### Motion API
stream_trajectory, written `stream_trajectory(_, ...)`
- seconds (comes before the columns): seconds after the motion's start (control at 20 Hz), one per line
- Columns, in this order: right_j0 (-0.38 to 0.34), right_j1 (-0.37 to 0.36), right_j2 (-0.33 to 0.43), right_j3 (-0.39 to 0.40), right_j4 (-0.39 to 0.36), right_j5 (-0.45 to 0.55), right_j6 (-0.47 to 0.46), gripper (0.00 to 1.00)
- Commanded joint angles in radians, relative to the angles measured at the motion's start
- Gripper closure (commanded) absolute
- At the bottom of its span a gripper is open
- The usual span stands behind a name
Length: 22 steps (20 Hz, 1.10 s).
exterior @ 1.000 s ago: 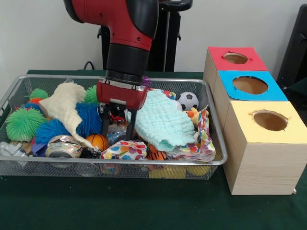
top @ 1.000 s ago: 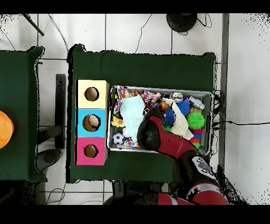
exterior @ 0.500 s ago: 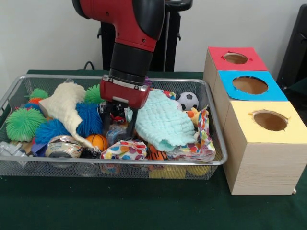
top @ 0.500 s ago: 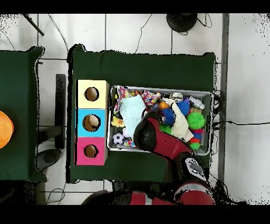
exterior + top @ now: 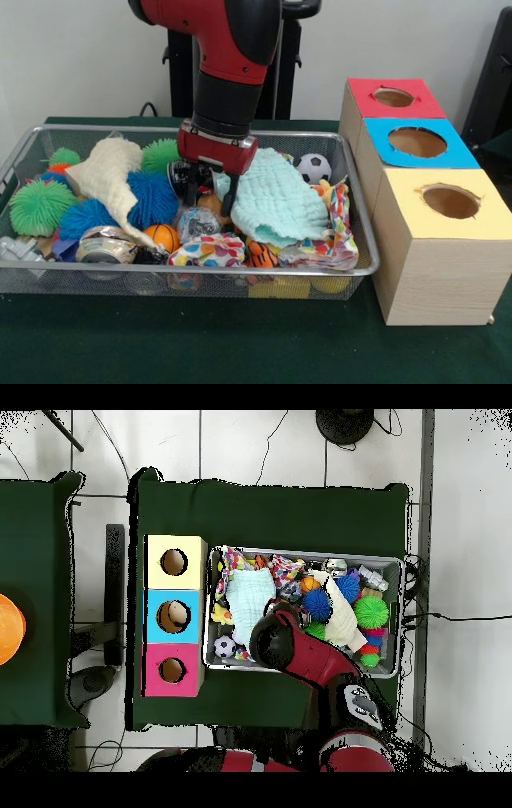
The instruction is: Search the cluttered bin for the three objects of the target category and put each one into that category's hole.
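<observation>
The gripper point(image 5: 210, 190) hangs inside the wire bin point(image 5: 356, 240), its dark fingers point(image 5: 192, 186) reaching down among the clutter near the middle. Small red and black bits show between the fingers, but I cannot tell whether they are pinched or whether the fingers stand apart. In the overhead view the arm point(image 5: 300, 649) covers the gripper almost entirely.

Just right of the gripper lies a mint cloth point(image 5: 278, 200), spread over the heap and touching the gripper's red housing. Below it, at the near wall, sit a spotted cloth point(image 5: 210, 250) and a striped tiger toy point(image 5: 262, 254). A crumpled clear wrapper point(image 5: 196, 222) lies just under the fingers, with a small orange ball point(image 5: 164, 236) to its left. A soccer ball point(image 5: 314, 168) rests toward the far right corner.

Left of the gripper a cream cloth point(image 5: 108, 178) drapes over blue spiky balls point(image 5: 152, 198), and a green spiky ball point(image 5: 38, 206) sits near the left wall. A tape roll point(image 5: 104, 246) lies at the near left.

Right of the bin, well apart from the gripper, stand three wooden boxes in a row on the green table point(image 5: 240, 344): the yellow box point(image 5: 445, 202) nearest, the blue box point(image 5: 418, 142) behind it, the red box point(image 5: 393, 97) farthest. Each has a round hole in its top.
</observation>
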State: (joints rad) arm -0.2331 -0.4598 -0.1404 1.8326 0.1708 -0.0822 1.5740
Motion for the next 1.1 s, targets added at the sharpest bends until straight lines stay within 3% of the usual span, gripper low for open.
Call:
stream_trajectory(0.05,0.038,0.044,-0.007,0.007,0.079,0.035,0.245,0.0)
stream_trajectory(0.2,0.071,0.072,-0.046,-0.002,0.075,-0.102,0.254,0.0)
stream_trajectory(0.45,0.02,0.073,-0.015,-0.051,-0.001,-0.209,0.215,0.0)
stream_trajectory(0.65,-0.091,0.028,0.118,-0.06,-0.071,-0.179,0.2,0.0)
stream_trajectory(1.1,-0.103,0.005,0.14,-0.055,-0.059,-0.144,0.195,0.0)
